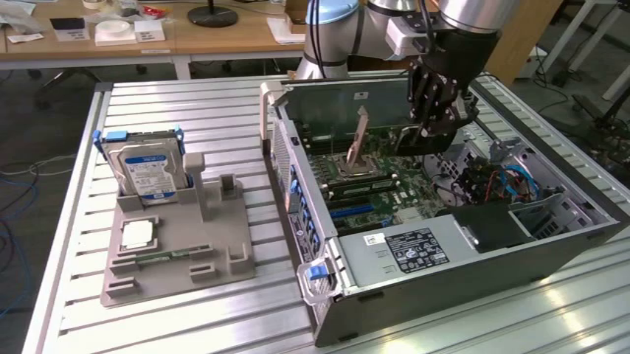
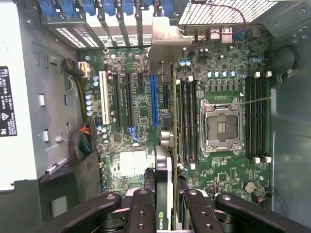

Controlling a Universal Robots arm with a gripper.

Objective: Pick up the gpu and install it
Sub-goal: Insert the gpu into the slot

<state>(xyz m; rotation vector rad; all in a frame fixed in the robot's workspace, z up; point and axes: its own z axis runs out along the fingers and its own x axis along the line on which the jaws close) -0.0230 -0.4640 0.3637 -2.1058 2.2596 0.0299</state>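
Note:
My gripper reaches down into the open computer case and is shut on the gpu, which hangs on edge above the motherboard. In the wrist view the gpu runs edge-on away from my gripper. One black finger presses each side of the card. Its silvery bracket points at the case's rear slot openings. The card hovers just beside the long blue slot, between that slot and the memory slots.
The CPU socket lies beyond the memory slots. A power supply fills the case's near end. On the exterior view's left, a grey fixture holds a blue-labelled hard drive and a slim memory stick.

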